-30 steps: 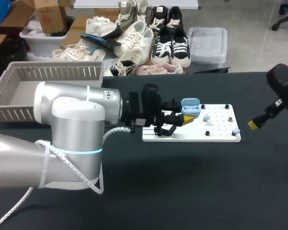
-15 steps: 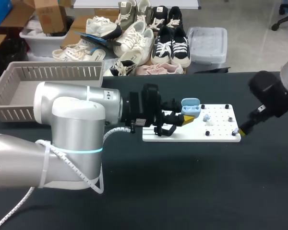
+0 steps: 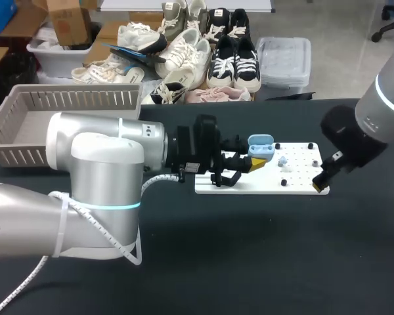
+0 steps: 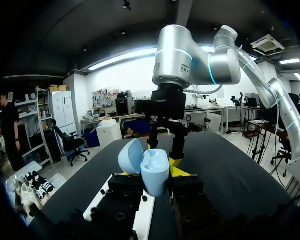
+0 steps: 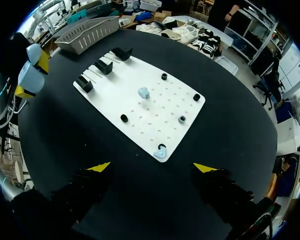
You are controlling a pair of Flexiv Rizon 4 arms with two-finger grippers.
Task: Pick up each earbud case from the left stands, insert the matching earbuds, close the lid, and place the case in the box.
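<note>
A light blue earbud case (image 3: 261, 146) with its lid up hangs over the left part of the white board (image 3: 249, 186), and my left gripper (image 3: 251, 164) is shut on it. In the left wrist view the case (image 4: 155, 171) sits between the yellow tips of the left gripper (image 4: 151, 175). One blue earbud (image 3: 283, 159) lies mid-board. My right gripper (image 3: 322, 184) stands open over the board's right front corner. In the right wrist view the right gripper (image 5: 152, 167) is just short of a second earbud (image 5: 160, 152) at the corner of the board (image 5: 155, 115); the first earbud (image 5: 143, 92) lies farther on.
Black stands (image 5: 103, 66) line the board's left part and small black pegs (image 5: 124, 118) dot its right part. A grey slatted basket (image 3: 65, 98) sits at the table's far left, seen also as the basket (image 5: 87, 32) beyond the board.
My right arm has come in from the table's right side to the board's right front corner, over the earbud there. The left arm and case have not moved.
</note>
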